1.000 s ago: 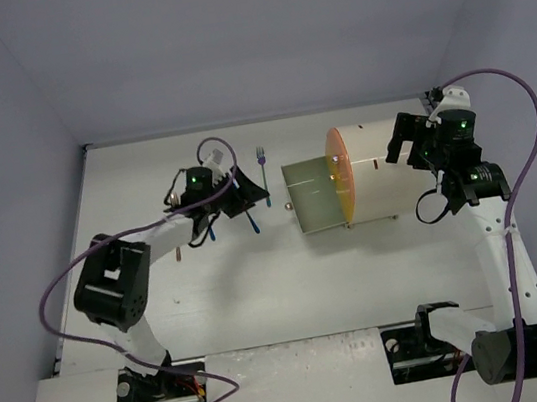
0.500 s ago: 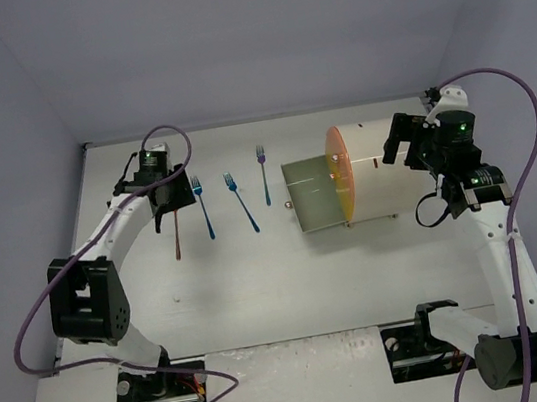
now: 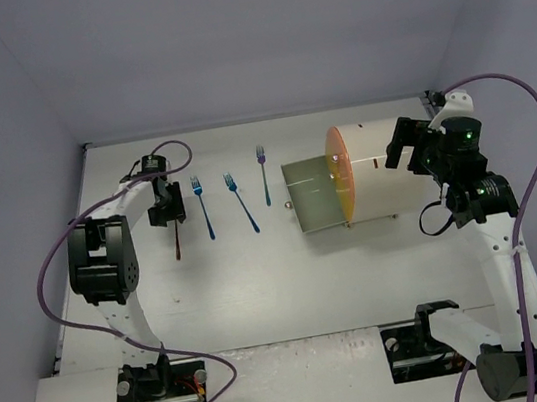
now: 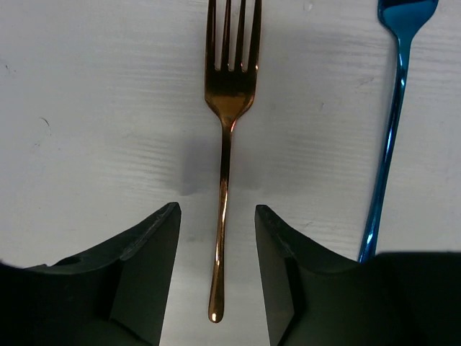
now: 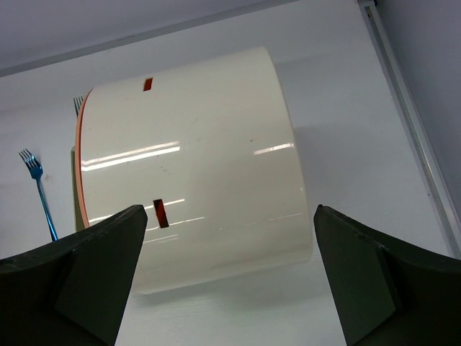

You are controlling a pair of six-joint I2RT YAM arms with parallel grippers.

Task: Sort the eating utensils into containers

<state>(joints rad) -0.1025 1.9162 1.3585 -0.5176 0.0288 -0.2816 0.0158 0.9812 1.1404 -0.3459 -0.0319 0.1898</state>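
Listing by size, we record the counter [image 3: 262,293]. The white cabinet [image 5: 202,187], with one grey-green drawer [image 3: 310,193] pulled out, sits close ahead of the right end effector [image 5: 229,209], which is spread wide and empty. The left end effector [image 4: 216,209] is partly open and straddles the gold fork [image 4: 229,94] handle without touching it. A blue fork [image 4: 392,144] lies just to its right.

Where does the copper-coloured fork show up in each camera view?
Top external: copper fork at left, head hidden under the left gripper.
Left wrist: copper fork at centre, handle end between the open jaws.
Right wrist: not in it.
Shared landmark: blue fork just right of it in both.
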